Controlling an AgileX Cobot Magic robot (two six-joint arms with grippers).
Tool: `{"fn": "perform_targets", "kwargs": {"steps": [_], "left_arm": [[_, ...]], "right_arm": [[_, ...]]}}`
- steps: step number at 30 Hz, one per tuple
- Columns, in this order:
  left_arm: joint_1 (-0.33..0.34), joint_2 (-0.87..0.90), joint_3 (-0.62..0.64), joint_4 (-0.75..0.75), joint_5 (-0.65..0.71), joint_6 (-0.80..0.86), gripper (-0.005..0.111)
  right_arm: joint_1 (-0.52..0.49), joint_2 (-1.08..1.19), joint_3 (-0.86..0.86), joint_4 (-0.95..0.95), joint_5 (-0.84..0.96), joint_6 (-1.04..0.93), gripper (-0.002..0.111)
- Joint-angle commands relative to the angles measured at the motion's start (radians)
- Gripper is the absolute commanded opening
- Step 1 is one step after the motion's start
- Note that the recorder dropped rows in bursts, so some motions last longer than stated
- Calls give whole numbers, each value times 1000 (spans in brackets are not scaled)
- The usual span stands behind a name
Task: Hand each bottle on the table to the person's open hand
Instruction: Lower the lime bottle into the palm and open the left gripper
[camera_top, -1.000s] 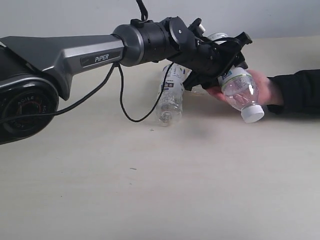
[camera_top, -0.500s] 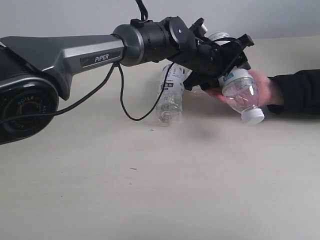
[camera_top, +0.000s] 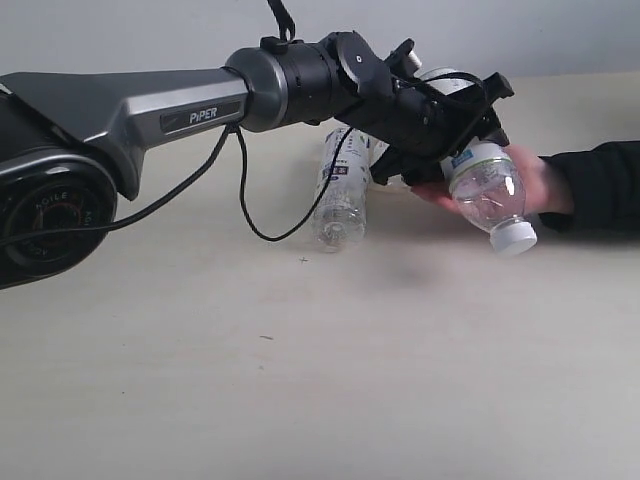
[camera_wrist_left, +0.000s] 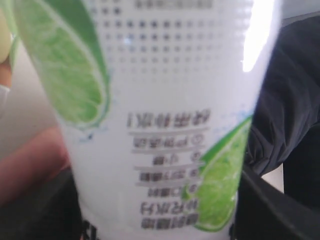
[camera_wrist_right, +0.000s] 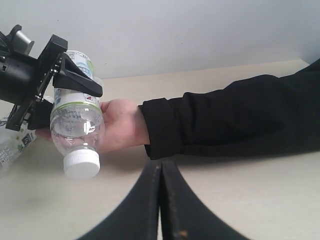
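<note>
The green-labelled bottle (camera_top: 485, 190) (camera_wrist_right: 75, 125) hangs tilted, white cap down, with its side resting in the person's open hand (camera_top: 530, 180) (camera_wrist_right: 120, 125). My left gripper (camera_top: 460, 135) (camera_wrist_right: 62, 102) is opening around its labelled body, one jaw on each side. Up close the lime label (camera_wrist_left: 165, 100) fills the left wrist view between the dark fingers (camera_wrist_left: 280, 210). A second clear bottle (camera_top: 338, 195) lies on the table (camera_top: 300, 380) behind the left arm; another is partly hidden behind the gripper. My right gripper (camera_wrist_right: 161, 170) is shut and empty, well above the table near the sleeve.
The person's black-sleeved arm (camera_top: 600, 185) (camera_wrist_right: 230, 115) reaches in from the right along the table's far side. A black cable (camera_top: 255, 215) loops down under the left arm. A lying bottle's end (camera_wrist_right: 12, 142) shows at the edge of the right wrist view.
The left gripper, the green-labelled bottle and the hand have shifted slightly to the right, and the cap now hangs a little lower. The right gripper has not moved.
</note>
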Motion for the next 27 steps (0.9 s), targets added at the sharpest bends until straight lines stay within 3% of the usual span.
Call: {"fn": "perform_targets", "kwargs": {"steps": [1, 4, 7, 27], "left_arm": [[3, -11, -5, -8, 17, 28, 78], [3, -11, -5, -8, 34, 29, 92], [5, -11, -5, -8, 48, 29, 99], [5, -78, -5, -10, 105, 175, 99]], "right_arm": [[-2, -7, 5, 2, -8, -1, 0], [-2, -7, 5, 2, -8, -1, 0], [-2, -7, 5, 2, -8, -1, 0], [-2, -7, 5, 2, -8, -1, 0]]}}
